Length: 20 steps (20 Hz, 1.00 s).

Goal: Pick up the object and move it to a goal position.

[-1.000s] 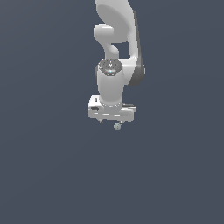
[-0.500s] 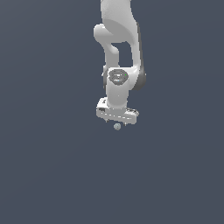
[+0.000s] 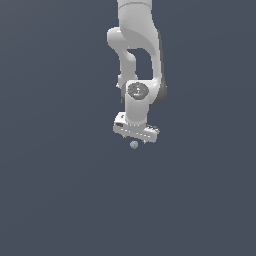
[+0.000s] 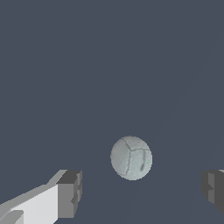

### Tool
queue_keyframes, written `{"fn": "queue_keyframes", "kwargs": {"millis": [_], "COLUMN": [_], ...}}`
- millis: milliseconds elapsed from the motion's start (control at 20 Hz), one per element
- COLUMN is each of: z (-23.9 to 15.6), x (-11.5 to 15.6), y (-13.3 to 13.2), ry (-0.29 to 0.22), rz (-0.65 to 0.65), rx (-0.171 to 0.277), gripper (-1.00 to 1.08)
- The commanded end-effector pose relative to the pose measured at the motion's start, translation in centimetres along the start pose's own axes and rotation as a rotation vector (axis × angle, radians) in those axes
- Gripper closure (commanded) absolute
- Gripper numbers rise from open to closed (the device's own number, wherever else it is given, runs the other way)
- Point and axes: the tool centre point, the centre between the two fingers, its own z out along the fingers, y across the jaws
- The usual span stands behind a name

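The object is a tiny pale grey-green ball with faint seam lines, lying on the flat dark grey surface. In the wrist view the ball sits between the two grey fingertips, nearer one of them, with a clear gap on each side. My white gripper hangs just above the ball in the exterior view and stands open, touching nothing. Its fingers are hard to make out from that camera.
The white arm comes down from the top of the exterior view. Only the plain dark grey surface shows around the ball.
The arm has swung slightly toward the exterior view's right and the gripper has tilted and sunk closer to the ball. The ball has stayed where it was.
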Motion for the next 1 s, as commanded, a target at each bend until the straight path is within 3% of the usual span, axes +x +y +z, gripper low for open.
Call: {"fn": "queue_keyframes", "kwargs": {"millis": [0,900,950], "z": [0.0,5.1,5.1], "x": [0.0,-0.1,-0.1], "y": [0.0,0.0,0.0], "ry": [0.000,0.001,0.001], "rz": [0.000,0.004,0.004], "rx": [0.000,0.000,0.000], "gripper": [-0.92,-0.92,1.08]}}
